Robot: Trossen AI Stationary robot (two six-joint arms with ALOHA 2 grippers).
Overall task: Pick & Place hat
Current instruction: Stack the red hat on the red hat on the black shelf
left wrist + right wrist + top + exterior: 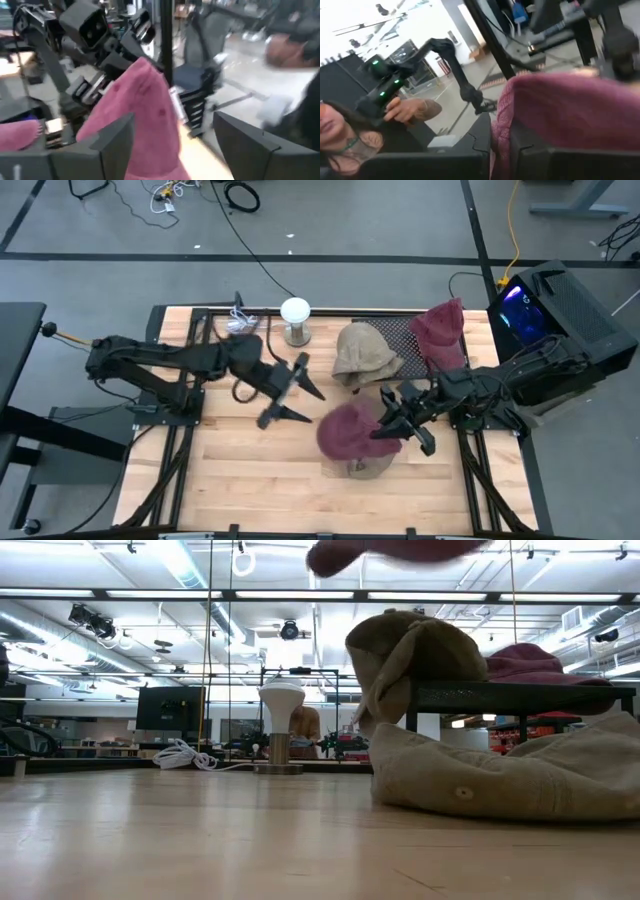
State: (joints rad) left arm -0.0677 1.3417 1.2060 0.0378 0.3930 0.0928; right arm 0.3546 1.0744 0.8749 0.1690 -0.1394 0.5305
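Note:
My right gripper (386, 430) is shut on a maroon knit hat (348, 430), which it carries above the table's near middle; the low view shows the maroon hat (390, 550) high in the air. Below it a tan hat (368, 466) lies flat on the wood, also visible as the tan hat (500, 775). My left gripper (314, 408) is open, just left of the maroon hat and apart from it; in its wrist view the maroon hat (145, 115) shows beyond the open fingers. Another tan hat (365, 350) and another maroon hat (437, 330) rest draped on a black rack (400, 330). My right gripper pinches the maroon hat by its right-hand edge (501, 131) between the two fingers (465, 150). The fingers come from the table's right, roughly level. The hat is lifted clear of the table and bulges out past the fingers toward the left, above the tan hat.
A white dome-topped stand (295, 320) is at the far edge, with a coiled white cable (240, 323) to its left. The rack (520, 695) stands on legs at the far right. Bare wood (250, 470) lies near and left. A person (350, 135) shows beyond the table.

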